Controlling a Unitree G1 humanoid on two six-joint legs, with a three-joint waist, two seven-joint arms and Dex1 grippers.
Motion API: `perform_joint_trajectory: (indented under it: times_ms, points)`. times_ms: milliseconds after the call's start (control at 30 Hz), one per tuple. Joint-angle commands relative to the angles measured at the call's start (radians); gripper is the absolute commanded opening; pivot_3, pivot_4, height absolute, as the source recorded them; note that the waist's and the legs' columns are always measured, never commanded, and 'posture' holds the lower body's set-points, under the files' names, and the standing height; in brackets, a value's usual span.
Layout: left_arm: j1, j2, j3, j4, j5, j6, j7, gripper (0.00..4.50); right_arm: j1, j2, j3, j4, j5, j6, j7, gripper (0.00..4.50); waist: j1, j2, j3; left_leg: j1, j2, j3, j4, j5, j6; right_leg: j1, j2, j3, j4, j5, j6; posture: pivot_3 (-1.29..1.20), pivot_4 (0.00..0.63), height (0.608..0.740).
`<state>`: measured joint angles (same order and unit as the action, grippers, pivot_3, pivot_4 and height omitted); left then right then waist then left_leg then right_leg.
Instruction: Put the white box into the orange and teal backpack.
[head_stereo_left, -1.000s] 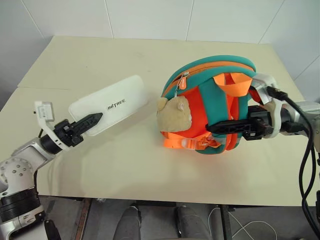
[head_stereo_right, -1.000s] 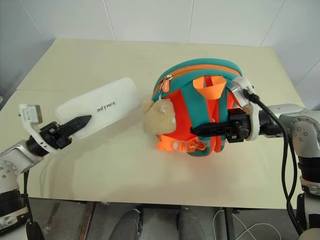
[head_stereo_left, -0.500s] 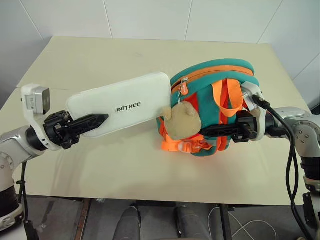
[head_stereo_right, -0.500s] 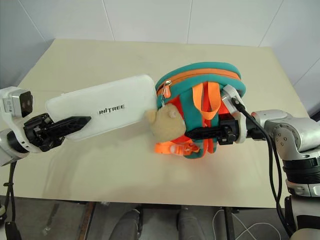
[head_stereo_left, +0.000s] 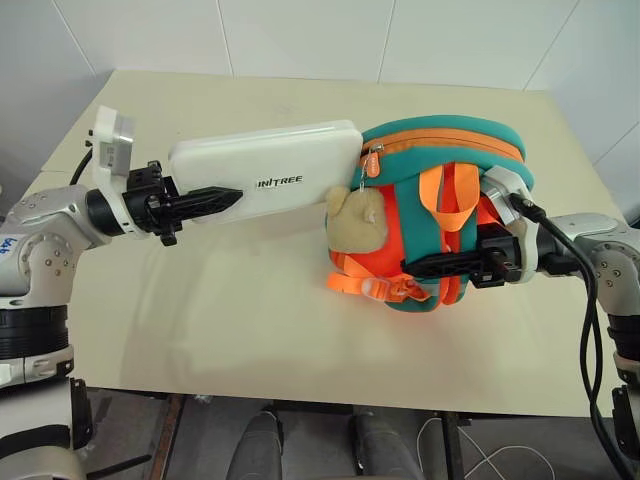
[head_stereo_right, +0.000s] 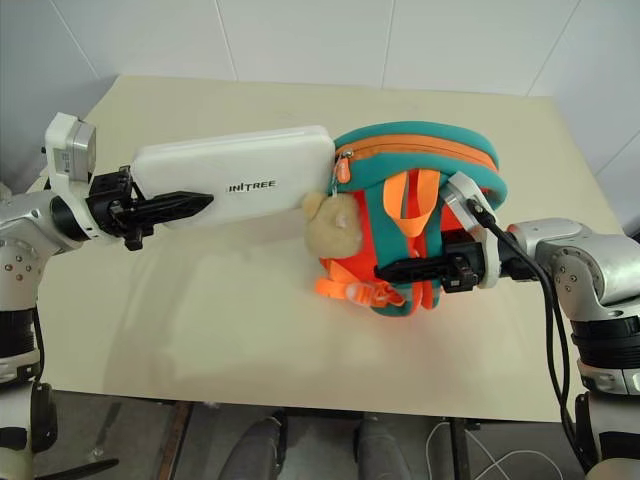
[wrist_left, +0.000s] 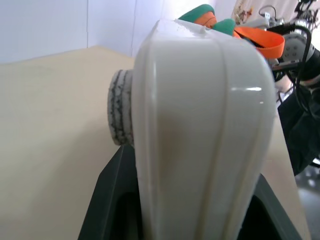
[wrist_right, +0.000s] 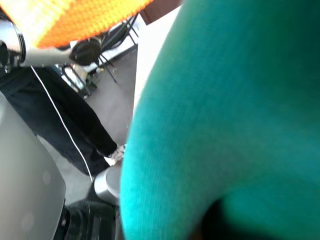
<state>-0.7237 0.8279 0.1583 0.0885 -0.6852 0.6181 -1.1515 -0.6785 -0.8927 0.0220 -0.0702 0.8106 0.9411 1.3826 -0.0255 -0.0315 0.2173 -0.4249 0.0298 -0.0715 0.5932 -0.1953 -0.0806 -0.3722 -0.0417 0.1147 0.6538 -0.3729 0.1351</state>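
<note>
The white box (head_stereo_left: 270, 180), long and flat with dark lettering, hangs level above the table, and my left gripper (head_stereo_left: 235, 197) is shut on its near end. Its far end meets the top of the orange and teal backpack (head_stereo_left: 440, 150) beside the zipper pull (head_stereo_left: 372, 165). The backpack stands tilted up, with a tan plush animal (head_stereo_left: 358, 218) hanging at its front. My right gripper (head_stereo_left: 410, 268) is shut on its teal strap low on the right side. The left wrist view looks along the box's (wrist_left: 200, 140) edge. Teal fabric (wrist_right: 225, 125) sits close in the right wrist view.
The beige table (head_stereo_left: 200, 320) spreads under both arms, with a white tiled wall (head_stereo_left: 300, 35) behind it. A black cable (head_stereo_left: 590, 300) loops off my right arm near the table's right edge. The front edge of the table lies well below the backpack.
My left arm lifted the white box off the table and carried it right, rolling it until its end reached the backpack's top. The backpack tipped more upright in my right gripper.
</note>
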Motion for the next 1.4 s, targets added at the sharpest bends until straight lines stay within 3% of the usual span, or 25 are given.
perform_joint_trajectory:
  times_ms: [33, 167, 500, 1267, 1400]
  points:
    - [-0.038, 0.007, -0.09, 0.011, 0.084, -0.056, -0.067, 1.24, -0.012, -0.022, 0.003, -0.017, -0.002, -0.006, 0.043, 0.03, 0.0, 0.0, 0.0, 0.0, 0.0, 0.0, 0.0, 0.0, 0.0, 0.0, 0.0, 0.0, 0.0, 0.0, 0.0, 0.0, 0.15, 0.74]
    - [-0.127, -0.024, -0.04, 0.092, 0.04, 0.002, -0.054, 1.24, -0.001, -0.059, 0.002, -0.045, 0.015, 0.011, 0.099, 0.03, 0.002, 0.0, 0.0, 0.0, 0.0, 0.0, 0.001, 0.0, 0.0, 0.001, 0.0, 0.0, 0.001, 0.0, 0.0, 0.0, 0.15, 0.74]
    - [-0.16, -0.003, -0.018, 0.163, 0.067, -0.009, -0.129, 1.24, -0.019, -0.144, 0.018, -0.069, 0.045, 0.043, 0.207, 0.03, -0.003, 0.001, 0.0, -0.002, 0.0, 0.0, 0.001, 0.0, 0.001, -0.002, 0.0, 0.0, 0.002, -0.001, 0.0, 0.0, 0.15, 0.74]
    - [-0.189, 0.017, -0.026, 0.233, 0.156, -0.155, -0.208, 1.24, -0.088, -0.117, -0.039, -0.024, 0.121, 0.109, 0.136, 0.03, -0.005, 0.001, 0.0, -0.002, 0.001, 0.0, 0.002, 0.0, 0.001, -0.003, 0.0, 0.0, 0.004, -0.001, 0.0, 0.0, 0.15, 0.74]
    - [-0.188, 0.01, -0.034, 0.276, 0.221, -0.286, -0.205, 1.24, -0.106, -0.111, -0.055, -0.015, 0.133, 0.12, 0.118, 0.03, -0.006, 0.001, 0.0, -0.002, 0.001, 0.0, 0.002, 0.0, 0.001, -0.003, 0.001, 0.0, 0.004, -0.001, 0.0, 0.0, 0.15, 0.74]
